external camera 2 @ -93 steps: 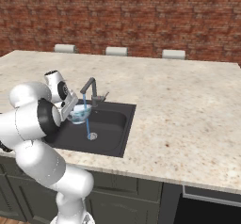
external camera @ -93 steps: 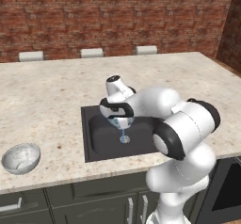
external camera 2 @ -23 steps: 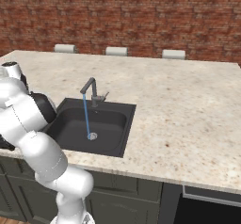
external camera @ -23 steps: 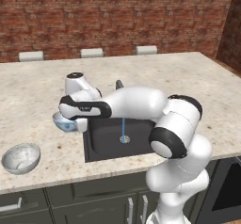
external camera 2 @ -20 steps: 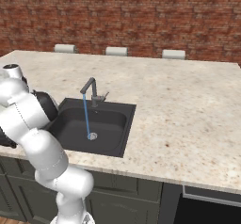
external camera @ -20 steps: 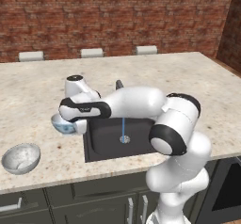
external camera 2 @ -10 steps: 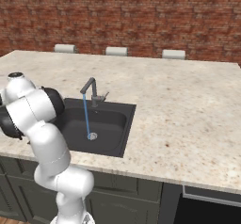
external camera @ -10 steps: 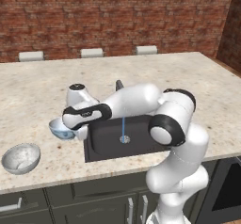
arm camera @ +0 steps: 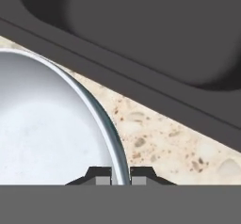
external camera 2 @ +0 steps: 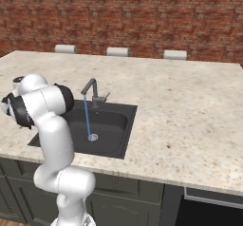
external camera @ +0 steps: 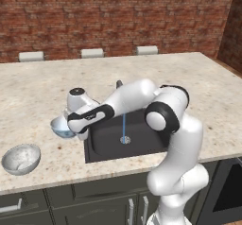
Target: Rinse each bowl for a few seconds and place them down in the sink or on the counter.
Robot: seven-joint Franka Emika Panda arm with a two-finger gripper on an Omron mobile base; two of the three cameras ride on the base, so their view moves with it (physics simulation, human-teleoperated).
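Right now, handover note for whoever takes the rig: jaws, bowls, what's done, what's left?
Gripper: jaws shut on the rim of the blue bowl.
Blue bowl: down at the counter, just left of the sink; whether it rests fully on the stone I cannot tell.
Speckled bowl: on the counter near the front edge, further left, untouched.
Faucet: water running into the sink.
Done: blue bowl brought out beside the sink.
Left: release it, then pick up the speckled bowl, rinse it and set it down.
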